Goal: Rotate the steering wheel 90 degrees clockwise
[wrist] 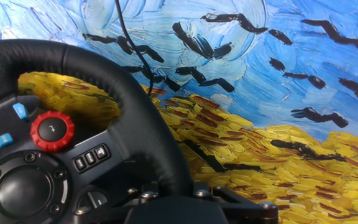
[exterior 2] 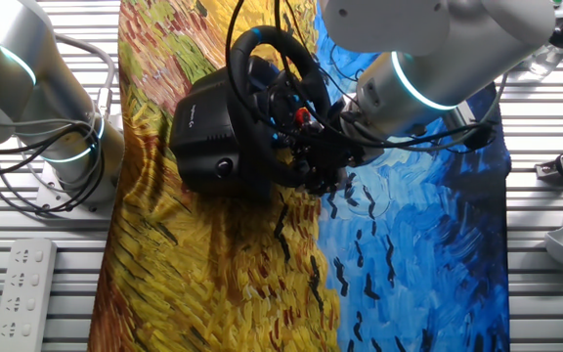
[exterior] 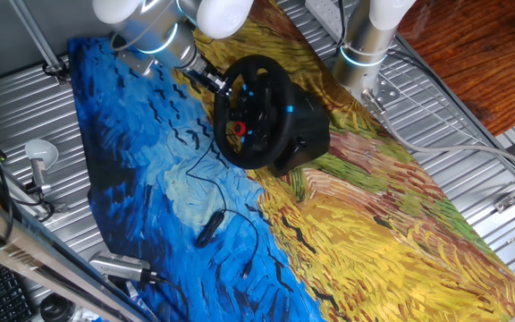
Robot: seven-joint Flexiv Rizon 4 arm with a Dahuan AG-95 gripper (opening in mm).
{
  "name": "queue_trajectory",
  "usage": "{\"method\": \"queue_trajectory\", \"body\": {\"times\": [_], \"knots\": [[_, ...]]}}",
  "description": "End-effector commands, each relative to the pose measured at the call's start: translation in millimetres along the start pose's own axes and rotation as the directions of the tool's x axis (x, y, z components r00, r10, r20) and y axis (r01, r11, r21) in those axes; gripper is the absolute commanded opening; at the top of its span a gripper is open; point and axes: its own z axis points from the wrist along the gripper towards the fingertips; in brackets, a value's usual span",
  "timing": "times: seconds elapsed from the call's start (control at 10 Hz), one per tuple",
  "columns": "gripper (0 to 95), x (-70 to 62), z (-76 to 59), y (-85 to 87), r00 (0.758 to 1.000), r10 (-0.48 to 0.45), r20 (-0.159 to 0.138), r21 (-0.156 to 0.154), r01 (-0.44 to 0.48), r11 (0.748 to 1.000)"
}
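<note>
- Sitting near the middle of the painted cloth, the steering wheel rests on its bulky black base, which lies over the yellow part of the print.
- Its thick black rim stands tilted, with the hub facing the blue side of the cloth.
- The red knob and small blue buttons show on the hub in the hand view.
- The gripper is at the rim's far-left edge in one fixed view, touching or just beside it.
- Whether the claw is apart or clamped on the rim cannot be told; the fingertips are hidden.
- A thin black cable with a small black device lies on the blue area, nearer than the wheel.
</note>
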Motion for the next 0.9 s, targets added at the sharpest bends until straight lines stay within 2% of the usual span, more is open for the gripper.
{"method": "queue_trajectory", "body": {"times": [0.1, 0.9], "knots": [[0.0, 0.3, -0.8, -0.5, 1.0, 0.009, -0.003, -0.005, -0.009, 1.0], [0.0, 1.5, 0.1, -0.4, 0.998, 0.063, -0.013, -0.008, -0.063, 0.998]]}}
